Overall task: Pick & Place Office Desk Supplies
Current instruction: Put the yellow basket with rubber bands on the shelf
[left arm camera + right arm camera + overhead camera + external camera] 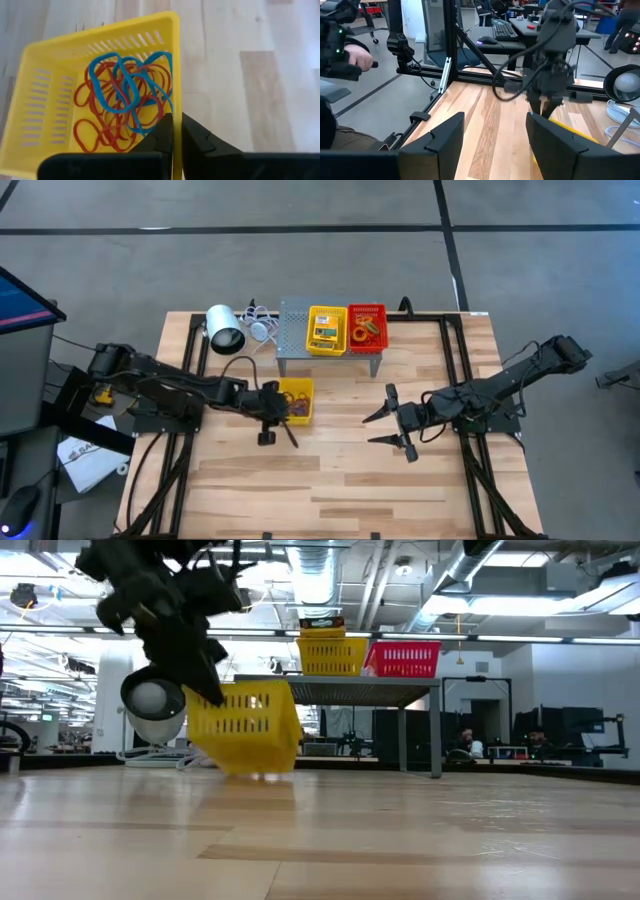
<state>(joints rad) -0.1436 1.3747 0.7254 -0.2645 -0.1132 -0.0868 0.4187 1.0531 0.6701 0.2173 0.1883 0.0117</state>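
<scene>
Yellow plastic filled the left wrist view: the left pincer [173, 131] was clenched on the rim of the yellow basket [297, 399] of rubber bands [127, 97], tilted off the surface [330, 480], so the carry was under way. At three o'clock, the right pincer [393, 420] waited, released. Next came a level set-down.

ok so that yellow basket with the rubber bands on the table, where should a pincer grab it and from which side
Best on a side wall's top rim, coming from above. The yellow basket is open-topped with thin slotted walls, so one finger goes inside and one outside. The left pincer already pinches a wall this way, and in the low view the basket looks tilted. The rubber bands lie loose inside. The right pincer waits open nearby.
</scene>
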